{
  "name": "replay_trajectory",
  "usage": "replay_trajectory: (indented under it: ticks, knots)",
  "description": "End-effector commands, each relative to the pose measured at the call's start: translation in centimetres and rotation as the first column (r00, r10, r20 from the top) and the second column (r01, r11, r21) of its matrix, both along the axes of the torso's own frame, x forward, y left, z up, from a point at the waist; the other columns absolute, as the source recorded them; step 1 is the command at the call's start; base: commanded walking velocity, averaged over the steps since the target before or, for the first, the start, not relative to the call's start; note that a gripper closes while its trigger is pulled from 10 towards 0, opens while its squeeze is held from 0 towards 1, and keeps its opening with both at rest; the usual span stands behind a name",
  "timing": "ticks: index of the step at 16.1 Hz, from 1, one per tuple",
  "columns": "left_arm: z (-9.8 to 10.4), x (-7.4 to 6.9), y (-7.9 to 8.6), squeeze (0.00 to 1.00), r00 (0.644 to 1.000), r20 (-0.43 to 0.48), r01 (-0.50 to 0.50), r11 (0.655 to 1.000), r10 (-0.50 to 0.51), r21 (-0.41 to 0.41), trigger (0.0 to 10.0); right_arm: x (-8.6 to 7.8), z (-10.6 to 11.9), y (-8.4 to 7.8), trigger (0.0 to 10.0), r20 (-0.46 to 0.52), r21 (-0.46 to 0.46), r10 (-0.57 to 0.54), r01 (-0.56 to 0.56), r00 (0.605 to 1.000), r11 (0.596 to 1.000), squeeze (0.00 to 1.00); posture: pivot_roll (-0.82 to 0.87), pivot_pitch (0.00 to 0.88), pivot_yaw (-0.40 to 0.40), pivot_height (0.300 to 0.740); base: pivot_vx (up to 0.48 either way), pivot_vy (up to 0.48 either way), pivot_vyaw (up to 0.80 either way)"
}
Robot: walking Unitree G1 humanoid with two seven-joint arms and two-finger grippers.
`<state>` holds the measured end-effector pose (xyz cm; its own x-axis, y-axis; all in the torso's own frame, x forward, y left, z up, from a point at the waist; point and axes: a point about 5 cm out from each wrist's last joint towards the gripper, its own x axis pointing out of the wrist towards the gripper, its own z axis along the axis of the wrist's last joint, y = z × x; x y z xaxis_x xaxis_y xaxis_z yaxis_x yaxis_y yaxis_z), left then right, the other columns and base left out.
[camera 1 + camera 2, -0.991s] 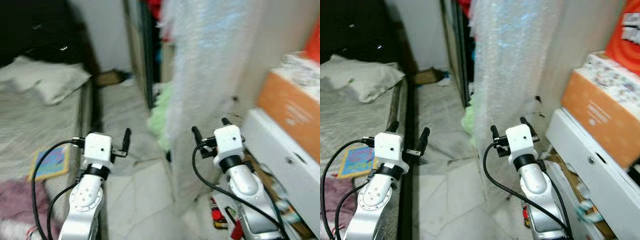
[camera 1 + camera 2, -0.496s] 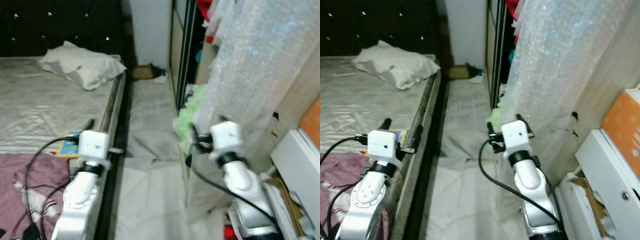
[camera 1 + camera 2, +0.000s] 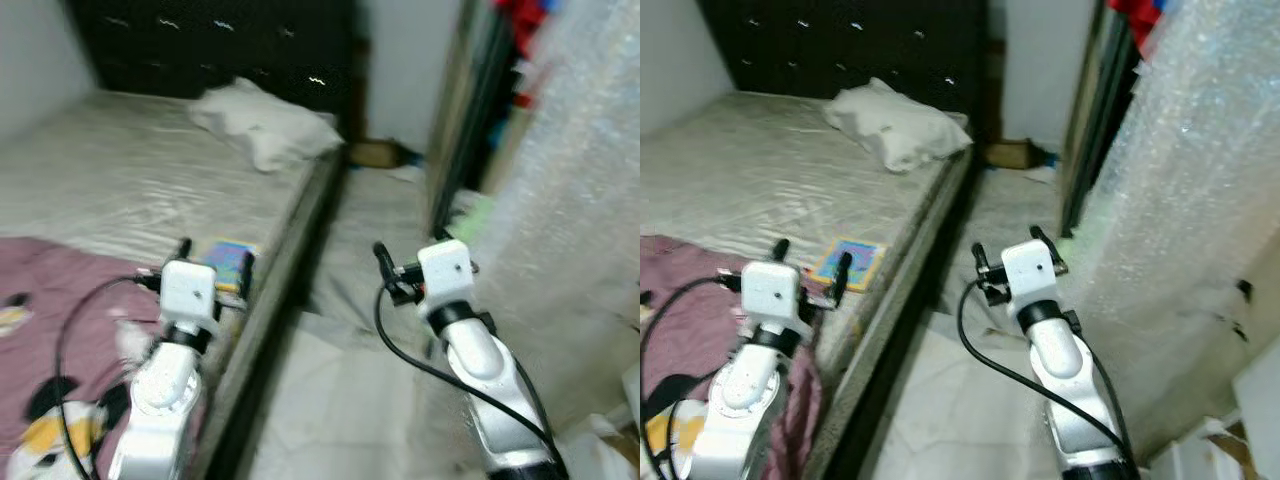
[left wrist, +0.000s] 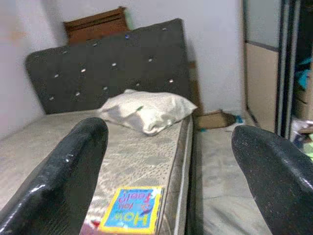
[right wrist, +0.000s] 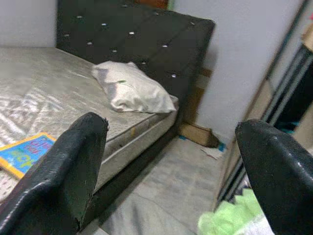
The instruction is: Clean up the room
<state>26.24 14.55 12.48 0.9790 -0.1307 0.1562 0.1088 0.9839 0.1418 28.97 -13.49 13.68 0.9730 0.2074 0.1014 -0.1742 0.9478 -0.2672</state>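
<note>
A grey bed with a dark studded headboard lies on my left. On it are a white pillow, a colourful book near the mattress edge, and a purple blanket at the near end. My left gripper is held open over the mattress edge, just short of the book, with nothing between its fingers. My right gripper is open and empty too, above the floor strip beside the bed.
A tall roll of bubble wrap stands close on my right. Behind it is a wardrobe with sliding doors. A cardboard box lies on the floor by the headboard, and a green cloth lies at the wardrobe's foot.
The whole picture has swung right, so the camera has turned toward the bed. The orange boxes on the right have left the view, and only a corner of the white shelf still shows. Both grippers stay open.
</note>
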Motion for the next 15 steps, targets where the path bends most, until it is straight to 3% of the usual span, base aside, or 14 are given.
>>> replay_trajectory:
  ticks: [1, 15]
  knots:
    - [0.13, 0.18, 0.1, 0.0, 1.0, 0.005, 0.002, 1.0, -0.002, 0.012, 10.0, 0.19, 0.11, -0.07, 10.0, 0.007, 0.005, -0.01, 0.01, 1.0, 1.0, 0.0, -0.09, 0.0, -0.003, 0.74, 0.0, 0.0, 0.8]
    - [0.19, 0.63, 0.11, 0.0, 1.0, 0.02, 0.005, 1.0, -0.005, 0.023, 10.0, 0.68, 0.15, 0.06, 10.0, 0.027, 0.003, -0.012, 0.012, 1.0, 1.0, 0.0, -0.09, 0.0, -0.002, 0.74, 0.0, 0.0, 0.8]
